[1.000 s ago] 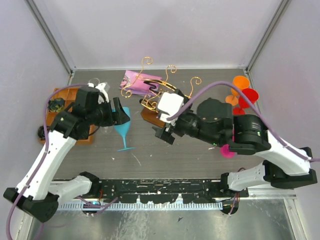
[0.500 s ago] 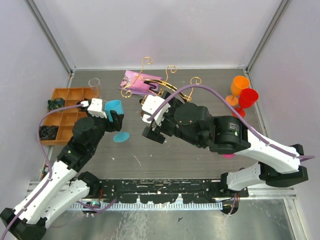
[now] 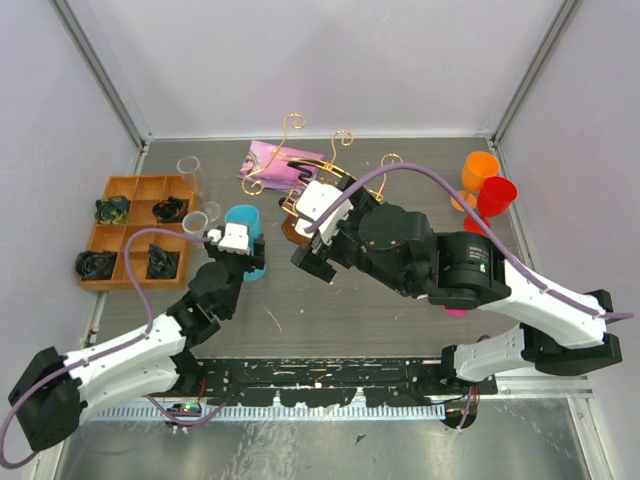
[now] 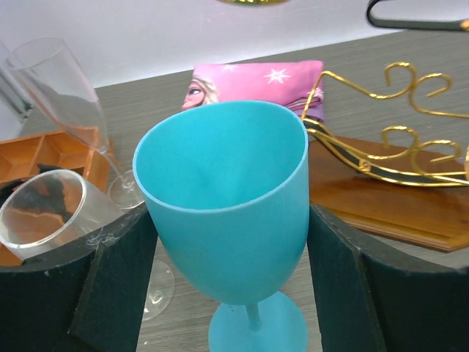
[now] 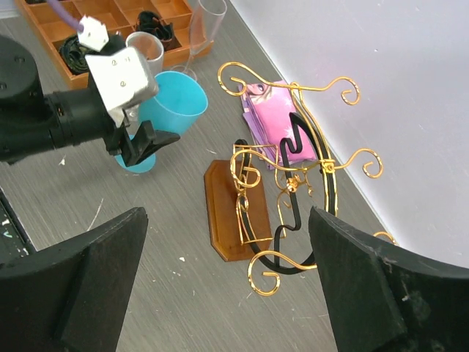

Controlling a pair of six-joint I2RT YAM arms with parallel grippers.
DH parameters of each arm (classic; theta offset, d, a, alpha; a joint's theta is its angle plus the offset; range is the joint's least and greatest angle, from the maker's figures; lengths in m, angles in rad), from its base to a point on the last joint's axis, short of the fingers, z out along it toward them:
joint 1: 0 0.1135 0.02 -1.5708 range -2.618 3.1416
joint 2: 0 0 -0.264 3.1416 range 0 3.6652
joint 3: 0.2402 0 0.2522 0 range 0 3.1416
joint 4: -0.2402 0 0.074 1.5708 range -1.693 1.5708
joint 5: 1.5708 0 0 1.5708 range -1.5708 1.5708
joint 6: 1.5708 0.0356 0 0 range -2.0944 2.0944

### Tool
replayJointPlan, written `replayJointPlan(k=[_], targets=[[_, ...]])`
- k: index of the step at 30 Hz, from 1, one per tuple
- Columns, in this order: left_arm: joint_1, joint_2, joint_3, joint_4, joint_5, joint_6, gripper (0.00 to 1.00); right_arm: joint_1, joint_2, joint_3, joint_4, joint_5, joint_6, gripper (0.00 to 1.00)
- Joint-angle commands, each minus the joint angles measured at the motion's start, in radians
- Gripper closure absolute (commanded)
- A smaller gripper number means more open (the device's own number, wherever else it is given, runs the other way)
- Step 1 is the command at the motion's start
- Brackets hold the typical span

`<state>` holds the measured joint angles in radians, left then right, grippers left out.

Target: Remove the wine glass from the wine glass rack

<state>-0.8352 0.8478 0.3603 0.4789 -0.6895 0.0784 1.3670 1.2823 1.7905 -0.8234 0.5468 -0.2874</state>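
Lowered since a second ago, the left arm has brought the teal plastic wine glass (image 3: 243,222) from a tilt to upright. The left gripper (image 3: 240,250) clasps its bowl from both sides. The glass is off the gold wire wine glass rack (image 5: 289,180) and just left of the rack's brown wooden base. Whether its foot touches the grey counter (image 3: 300,310) cannot be told. The right gripper (image 3: 314,266) hangs spread wide and empty, near the front of the base. A clear glass flute (image 4: 69,103) and a clear wine glass stand left of the glass, beside the orange compartment tray (image 3: 135,230). A pink printed pouch (image 3: 268,158) lies on the far side, behind the rack.
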Motion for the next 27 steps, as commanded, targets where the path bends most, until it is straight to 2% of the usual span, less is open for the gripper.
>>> replayJointPlan(k=[1, 7, 13, 20, 27], targets=[[-0.027, 0.084, -0.055, 0.364, -0.203, 0.109, 0.34, 0.004, -0.048, -0.003, 0.037, 0.053, 0.035, 0.04], [-0.028, 0.264, -0.134, 0.710, -0.281, 0.204, 0.34, 0.003, -0.054, -0.009, 0.029, 0.077, 0.054, 0.03], [-0.029, 0.444, -0.166, 0.906, -0.320, 0.186, 0.35, 0.003, -0.027, 0.007, 0.030, 0.098, 0.044, 0.03], [-0.030, 0.507, -0.184, 0.949, -0.313, 0.117, 0.35, 0.001, 0.031, 0.038, 0.036, 0.106, 0.023, 0.02], [-0.030, 0.499, -0.224, 0.944, -0.314, 0.058, 0.32, -0.006, 0.059, 0.032, 0.051, 0.094, 0.019, 0.02]])
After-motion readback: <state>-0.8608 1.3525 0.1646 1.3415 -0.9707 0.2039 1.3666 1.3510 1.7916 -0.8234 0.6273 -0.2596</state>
